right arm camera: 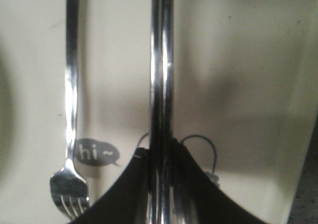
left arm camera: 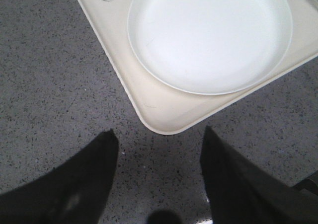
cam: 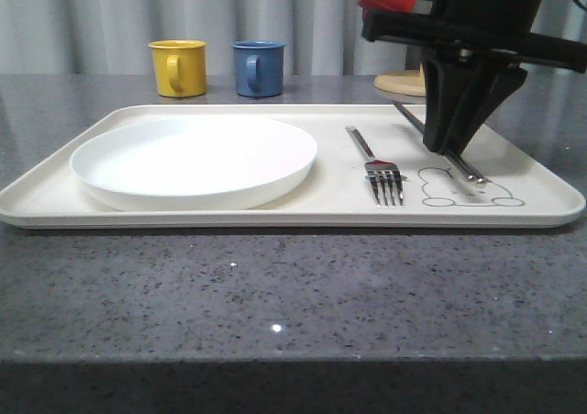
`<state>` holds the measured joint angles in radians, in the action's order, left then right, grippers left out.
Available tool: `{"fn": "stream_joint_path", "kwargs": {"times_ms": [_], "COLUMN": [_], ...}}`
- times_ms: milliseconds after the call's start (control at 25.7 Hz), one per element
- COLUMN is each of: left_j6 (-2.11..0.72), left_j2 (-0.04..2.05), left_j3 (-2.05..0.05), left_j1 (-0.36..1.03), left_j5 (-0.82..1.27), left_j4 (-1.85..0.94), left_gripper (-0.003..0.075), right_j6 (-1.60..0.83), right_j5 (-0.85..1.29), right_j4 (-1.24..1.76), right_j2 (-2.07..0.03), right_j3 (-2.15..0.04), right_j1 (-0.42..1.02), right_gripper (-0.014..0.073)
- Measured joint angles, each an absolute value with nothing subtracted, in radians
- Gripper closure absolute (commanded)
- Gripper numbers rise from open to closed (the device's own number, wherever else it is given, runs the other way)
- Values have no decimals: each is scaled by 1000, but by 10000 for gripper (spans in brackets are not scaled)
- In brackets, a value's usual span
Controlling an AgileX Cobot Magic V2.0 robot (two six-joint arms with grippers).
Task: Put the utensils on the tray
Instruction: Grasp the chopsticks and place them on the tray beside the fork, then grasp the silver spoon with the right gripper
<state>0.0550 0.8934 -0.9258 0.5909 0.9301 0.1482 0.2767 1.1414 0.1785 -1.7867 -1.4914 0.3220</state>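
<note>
The cream tray [cam: 330, 196] lies across the table with a white plate [cam: 194, 160] on its left half. A silver fork [cam: 376, 162] lies flat on the tray right of the plate, tines toward the front. My right gripper [cam: 445, 146] is shut on the pair of chopsticks [cam: 465, 169], whose near tips are still a little above the tray at the rabbit drawing. In the right wrist view the chopsticks [right arm camera: 161, 75] run straight out from my shut right gripper [right arm camera: 161, 152], with the fork [right arm camera: 71, 110] beside them. My left gripper [left arm camera: 159, 132] hangs open over the bare table just off the tray's corner [left arm camera: 149, 102]. No spoon is in view.
A yellow cup [cam: 179, 67] and a blue cup [cam: 258, 68] stand behind the tray. A round wooden base [cam: 401, 83] sits at the back right. The grey speckled table [cam: 275, 285] stretches in front of the tray.
</note>
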Motion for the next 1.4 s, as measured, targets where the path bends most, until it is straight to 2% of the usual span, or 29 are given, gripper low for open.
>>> {"fn": "stream_joint_path", "kwargs": {"times_ms": [194,622,1128,1400], "left_j6": [55,55,55,55], "left_j2": [893,893,893,893], "left_j3": [-926,-926,-926,-926], "left_j1": [591,591,591,591], "left_j5": [925,925,924,924], "left_j4": [148,148,148,148], "left_gripper": [351,351,351,351], "right_j6": [289,291,174,138], "right_j5": [1132,1128,1126,1173], "right_j4": [193,205,70,-17], "right_j2": [-1813,-1817,-1657,-1582], "right_j3": [-1491,-1491,-1491,-1491], "right_j1": [322,322,317,233], "right_gripper": [521,317,318,318]}}
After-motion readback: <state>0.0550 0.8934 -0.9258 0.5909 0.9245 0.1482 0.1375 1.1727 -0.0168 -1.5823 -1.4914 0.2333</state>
